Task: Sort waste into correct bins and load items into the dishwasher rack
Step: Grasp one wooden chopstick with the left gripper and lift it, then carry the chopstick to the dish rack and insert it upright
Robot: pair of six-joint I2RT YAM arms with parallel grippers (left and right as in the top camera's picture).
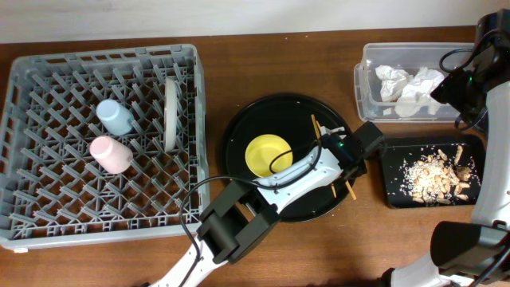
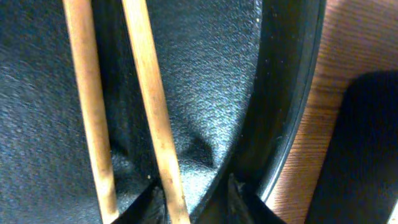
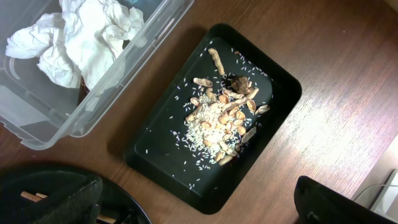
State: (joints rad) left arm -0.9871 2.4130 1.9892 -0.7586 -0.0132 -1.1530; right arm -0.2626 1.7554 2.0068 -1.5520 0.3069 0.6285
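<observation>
Left wrist view: the left fingers (image 2: 242, 202) stand parted astride one of the two chopsticks (image 2: 155, 112), with a gap showing on one side, so nothing is clenched yet. Both sticks lie in the round black tray (image 2: 283, 93), likely the next load. Beside them sits the yellow bowl (image 1: 267, 154). Further off, the rack (image 1: 32, 207) carries the plate (image 1: 170, 102) on edge between pegs, plus the pink cup (image 1: 111, 153) and blue cup (image 1: 115, 117). The right fingers (image 3: 62, 199) hang spread wide and empty above the scraps tray (image 3: 273, 93).
</observation>
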